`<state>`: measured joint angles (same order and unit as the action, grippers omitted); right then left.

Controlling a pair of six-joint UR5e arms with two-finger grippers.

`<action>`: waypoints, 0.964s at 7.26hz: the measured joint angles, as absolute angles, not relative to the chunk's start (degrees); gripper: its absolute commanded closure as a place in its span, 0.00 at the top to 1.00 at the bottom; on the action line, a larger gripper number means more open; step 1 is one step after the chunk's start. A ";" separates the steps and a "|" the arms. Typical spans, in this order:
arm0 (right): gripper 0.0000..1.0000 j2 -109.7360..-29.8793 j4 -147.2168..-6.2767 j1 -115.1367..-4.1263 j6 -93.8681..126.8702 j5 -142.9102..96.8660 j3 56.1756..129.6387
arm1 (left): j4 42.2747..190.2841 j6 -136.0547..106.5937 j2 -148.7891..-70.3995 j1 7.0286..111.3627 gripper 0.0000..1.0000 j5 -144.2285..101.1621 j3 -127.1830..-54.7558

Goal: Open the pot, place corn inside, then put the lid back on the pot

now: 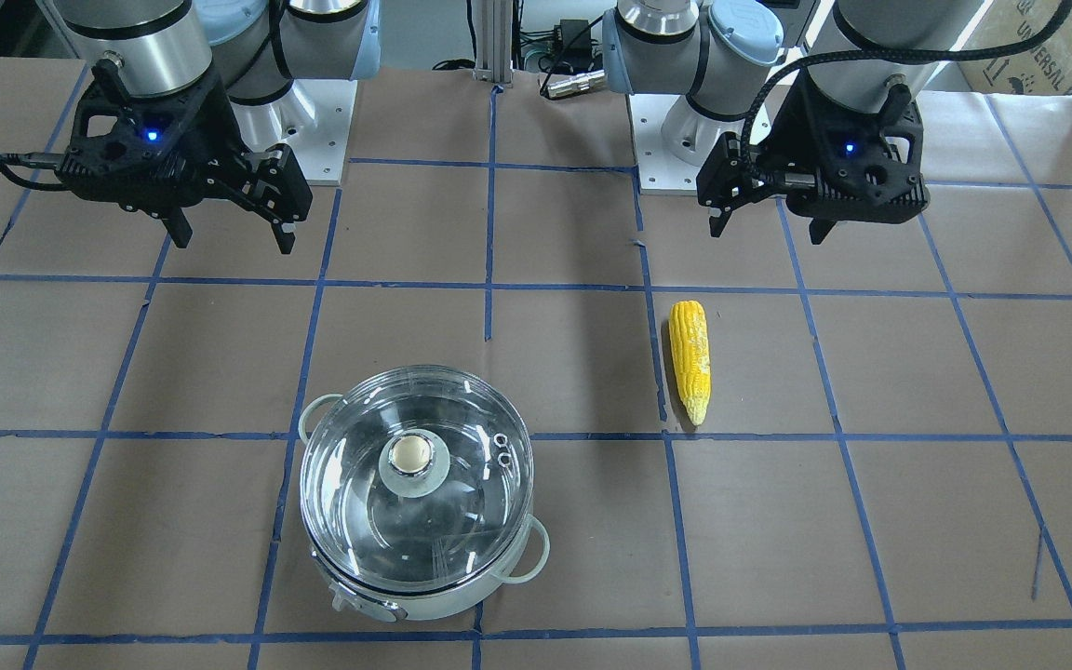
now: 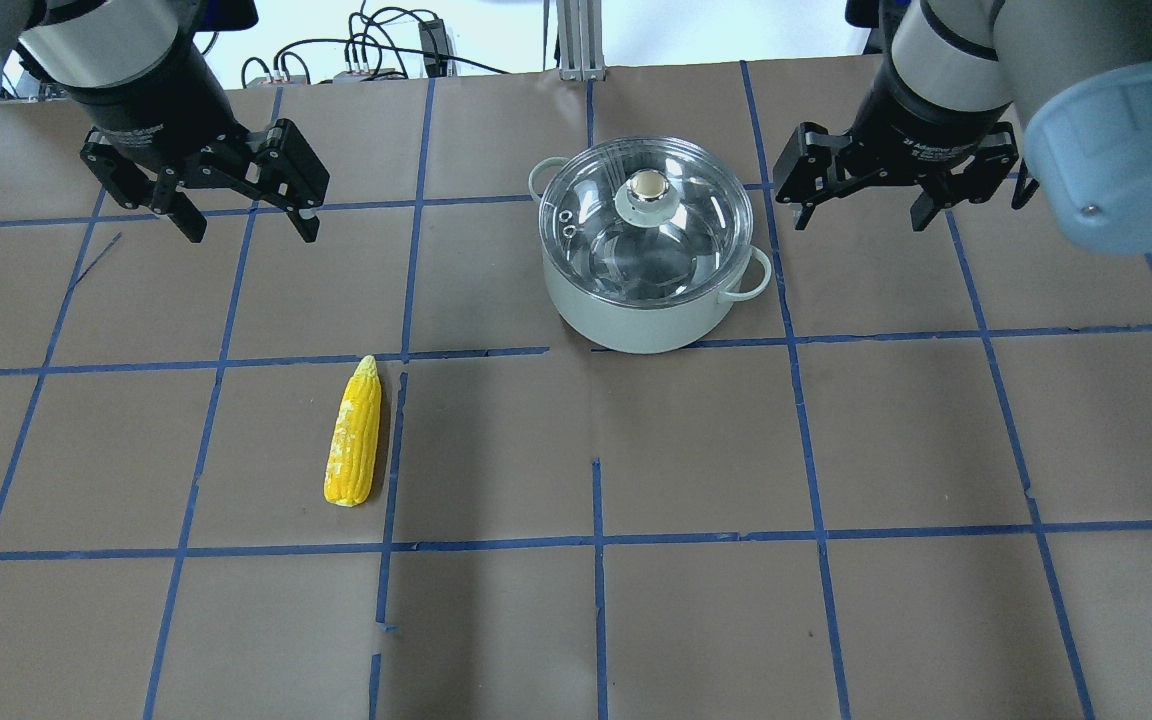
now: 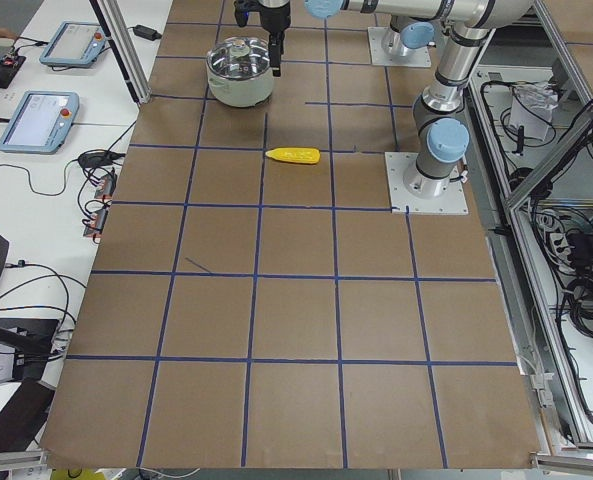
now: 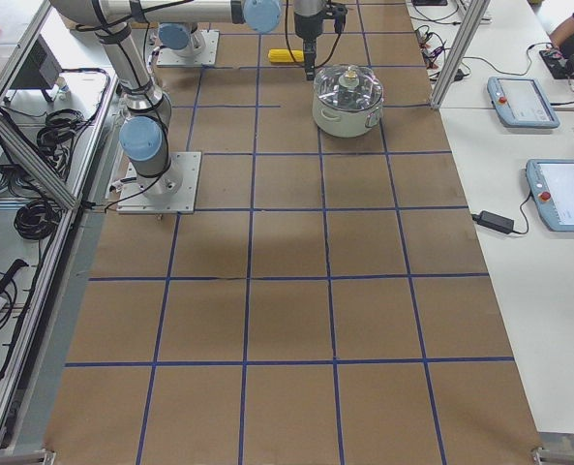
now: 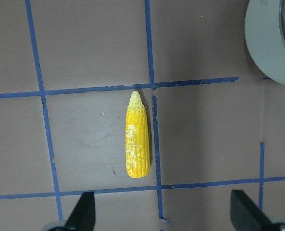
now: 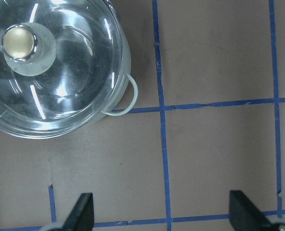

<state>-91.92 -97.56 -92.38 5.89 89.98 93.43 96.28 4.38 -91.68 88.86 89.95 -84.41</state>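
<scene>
Glass, clear and domed, made up the round lid, whose beige central knob stood upright. The lid sat closed on the shallow round pot, pale grey-white outside and shiny steel within, at 12 o'clock on the brown paper-covered table in the overhead view. The tapered yellow corn cob lay flat at 8 o'clock from the pot, well apart from it, with its pale tip toward 12. My left gripper hung at 11 o'clock from the cob, and my right gripper at 3 o'clock from the pot. On both, my fingers were spread wide, with nothing between them and touching nothing. No step of the task appeared done.

Judged risks:
- **Knob:** it looked small and smooth, so a shallow or off-centre pinch could let the lid tilt and slip, or drag the pot sideways.
- **Cob:** being round, it could roll from under closing fingers that met it off its axis.
- **Lid:** returned off-centre, it could perch on the rim instead of seating.
</scene>
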 measured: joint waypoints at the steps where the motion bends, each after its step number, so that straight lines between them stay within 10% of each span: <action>1: 1.00 -91.92 -97.56 -92.38 5.89 89.98 93.43 | 96.27 4.39 -91.67 88.86 1.00 89.93 -84.41; 7: 1.00 -86.42 -95.26 -94.74 7.90 89.31 84.81 | 96.33 4.39 -91.67 88.86 1.00 89.91 -84.27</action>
